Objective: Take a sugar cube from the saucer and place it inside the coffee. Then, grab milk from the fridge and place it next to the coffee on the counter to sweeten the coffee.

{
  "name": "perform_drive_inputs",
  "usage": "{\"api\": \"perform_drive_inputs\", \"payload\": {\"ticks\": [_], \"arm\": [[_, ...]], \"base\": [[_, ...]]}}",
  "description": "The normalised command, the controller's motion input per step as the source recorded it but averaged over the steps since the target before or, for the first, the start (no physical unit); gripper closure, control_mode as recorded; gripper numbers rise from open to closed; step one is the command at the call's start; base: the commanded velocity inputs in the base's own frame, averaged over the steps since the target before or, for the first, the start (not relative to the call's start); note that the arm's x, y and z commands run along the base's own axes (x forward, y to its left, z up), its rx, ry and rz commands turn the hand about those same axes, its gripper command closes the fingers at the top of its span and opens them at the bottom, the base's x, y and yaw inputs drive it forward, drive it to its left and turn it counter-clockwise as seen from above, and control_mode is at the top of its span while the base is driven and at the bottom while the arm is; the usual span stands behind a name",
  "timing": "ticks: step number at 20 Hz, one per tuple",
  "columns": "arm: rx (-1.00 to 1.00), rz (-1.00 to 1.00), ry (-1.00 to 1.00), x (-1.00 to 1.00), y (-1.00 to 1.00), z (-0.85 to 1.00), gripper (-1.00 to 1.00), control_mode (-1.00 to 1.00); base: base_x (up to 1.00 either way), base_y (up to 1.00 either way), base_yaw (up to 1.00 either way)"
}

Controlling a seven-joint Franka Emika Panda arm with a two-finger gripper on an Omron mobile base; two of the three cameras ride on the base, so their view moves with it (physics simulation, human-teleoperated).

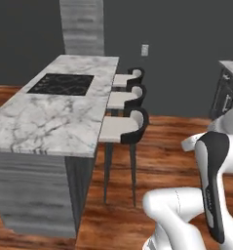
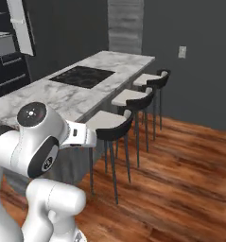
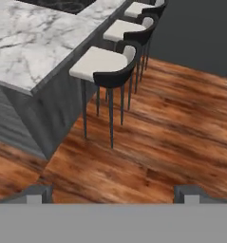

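The counter [image 3: 34, 42], a white marble slab with grey veins on a grey wood base, lies ahead of the claw and to its left in the hand view, lower than the claw's tips. The slab carries a black cooktop [image 1: 61, 84] set flush into it, at the far end from the claw. The saucer, the coffee and the milk cannot be made out on the stretch of marble that shows.

The claw [image 3: 112, 192] points down and forward at the floor, its two dark tips [image 3: 36, 192] standing wide apart at the bottom of the hand view with nothing between them (bare wood shows in the gap).

Just beyond the claw, along the near side of the counter, stand three stools [image 3: 108, 64] with pale seats and black curved backs on thin dark legs; the nearest one is straight ahead of the claw, the other two line up behind it, farther off.

Under the claw and spreading to its right runs a reddish-brown wooden floor [image 3: 172, 123]. Beyond the stools rises a dark grey wall [image 1: 186, 49] with a small pale wall plate [image 1: 145, 50]. A grey wood column [image 1: 82, 27] stands past the counter's far end
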Motion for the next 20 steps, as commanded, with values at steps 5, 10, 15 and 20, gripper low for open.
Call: {"api": "perform_drive_inputs", "payload": {"ticks": [5, 10, 15, 20], "arm": [[0.00, 0.00, 0.00, 0.00, 0.00, 0.00, -1.00, 1.00], [0.00, 0.00, 0.00, 0.00, 0.00, 0.00, -1.00, 1.00], [0.00, 0.00, 0.00, 0.00, 0.00, 0.00, -1.00, 1.00], [0.00, 0.00, 0.00, 0.00, 0.00, 0.00, -1.00, 1.00]], "base": [[0.48, 0.82, 0.52], [0.79, 1.00, 0.41], [0.84, 1.00, 0.28], [0.82, 1.00, 0.20]]}}
